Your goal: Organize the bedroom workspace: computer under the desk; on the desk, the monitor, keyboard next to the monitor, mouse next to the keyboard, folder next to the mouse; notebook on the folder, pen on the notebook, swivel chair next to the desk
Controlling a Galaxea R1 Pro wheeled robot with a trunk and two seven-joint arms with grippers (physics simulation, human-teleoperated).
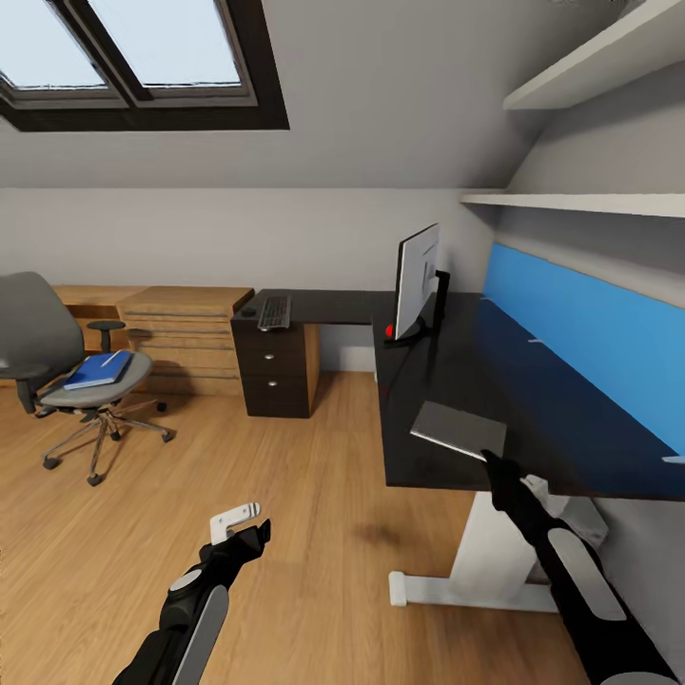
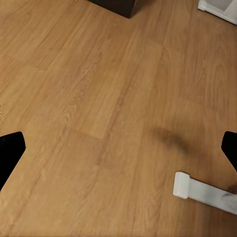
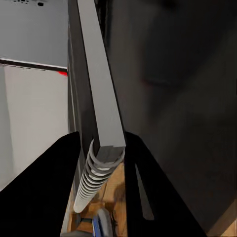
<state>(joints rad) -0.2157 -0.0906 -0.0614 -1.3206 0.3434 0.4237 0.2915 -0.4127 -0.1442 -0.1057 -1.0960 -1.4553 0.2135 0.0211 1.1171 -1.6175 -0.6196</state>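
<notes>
My right gripper [image 1: 491, 460] is shut on the thin grey notebook [image 1: 459, 428], holding it by a corner just above the front part of the black desk [image 1: 533, 381]. In the right wrist view the notebook [image 3: 98, 98] runs edge-on between the fingers [image 3: 148, 187], spiral binding nearest. The monitor [image 1: 417, 282] stands on the desk. The keyboard [image 1: 274, 312] and mouse [image 1: 249, 310] lie over the drawer unit. On the swivel chair [image 1: 57, 371] at left rests the blue folder [image 1: 98, 370] with the pen [image 1: 115, 360] on it. My left gripper [image 1: 243, 529] hangs open over the floor.
Low light-wood cabinets [image 1: 185, 333] line the back wall behind the chair. A white desk leg and foot [image 1: 457, 590] stand close to my right arm. A pale box [image 1: 588, 518] under the desk may be the computer. Shelves [image 1: 590, 202] hang above the blue wall panel [image 1: 580, 323].
</notes>
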